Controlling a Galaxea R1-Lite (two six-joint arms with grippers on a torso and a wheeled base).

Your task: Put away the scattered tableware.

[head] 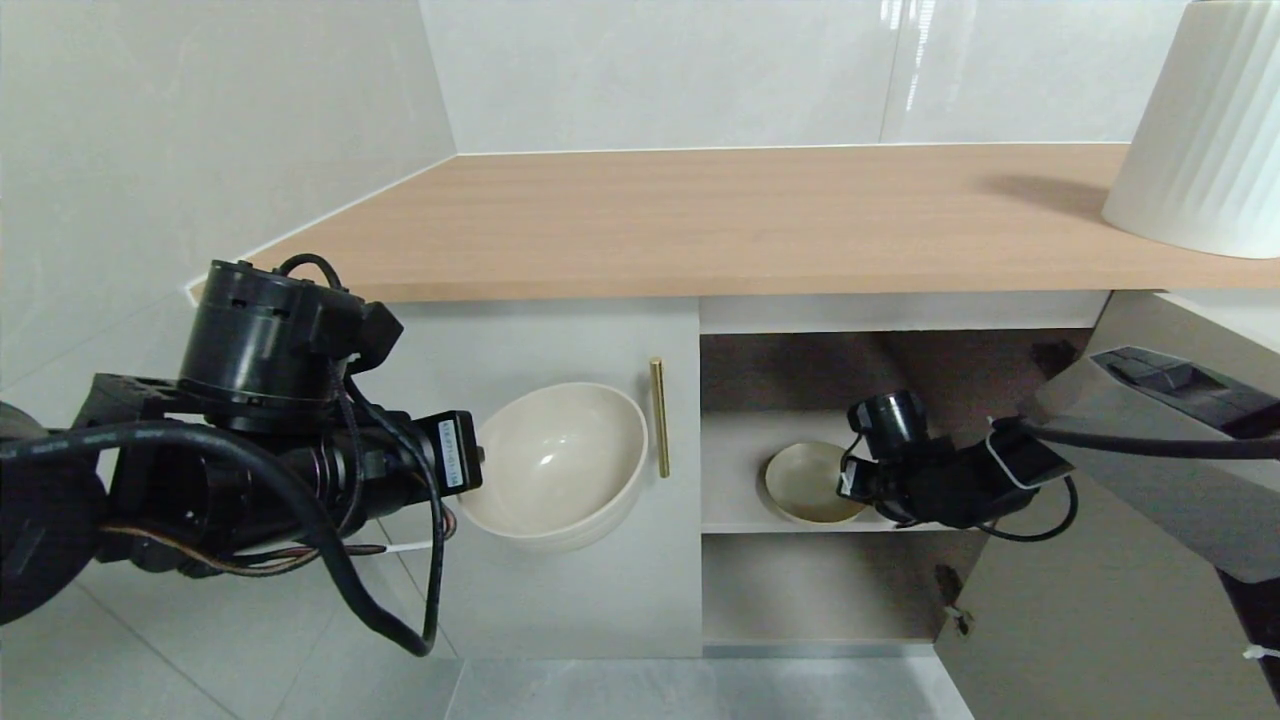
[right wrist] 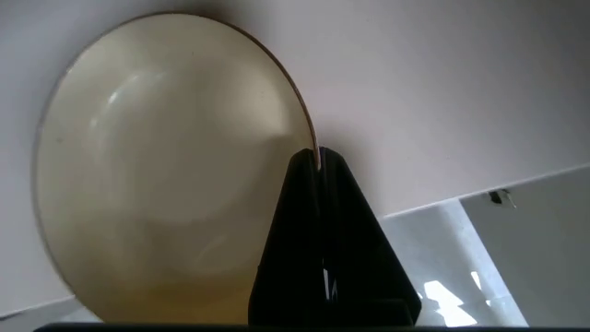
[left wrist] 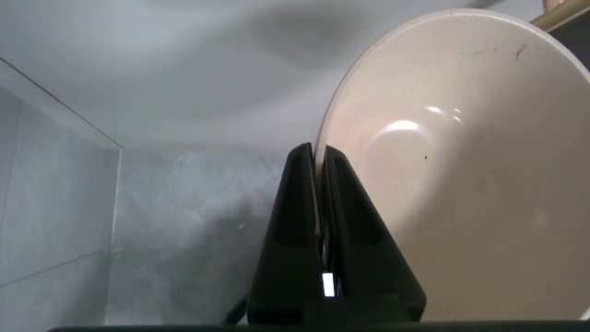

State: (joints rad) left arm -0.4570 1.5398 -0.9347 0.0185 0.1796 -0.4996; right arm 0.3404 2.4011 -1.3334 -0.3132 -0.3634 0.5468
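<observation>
Left gripper (head: 478, 480), lower left, clamped on bowl (head: 560, 465) rim; right gripper (head: 852, 487), lower right, clamped on plate (head: 800, 485) on shelf (head: 730, 480).

Bright even light; glare on wall (head: 800, 70)

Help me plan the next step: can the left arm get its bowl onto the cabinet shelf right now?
Probably not yet: the left gripper, shut on the bowl, sits before the closed door, while the right gripper and its plate occupy the open shelf.
</observation>
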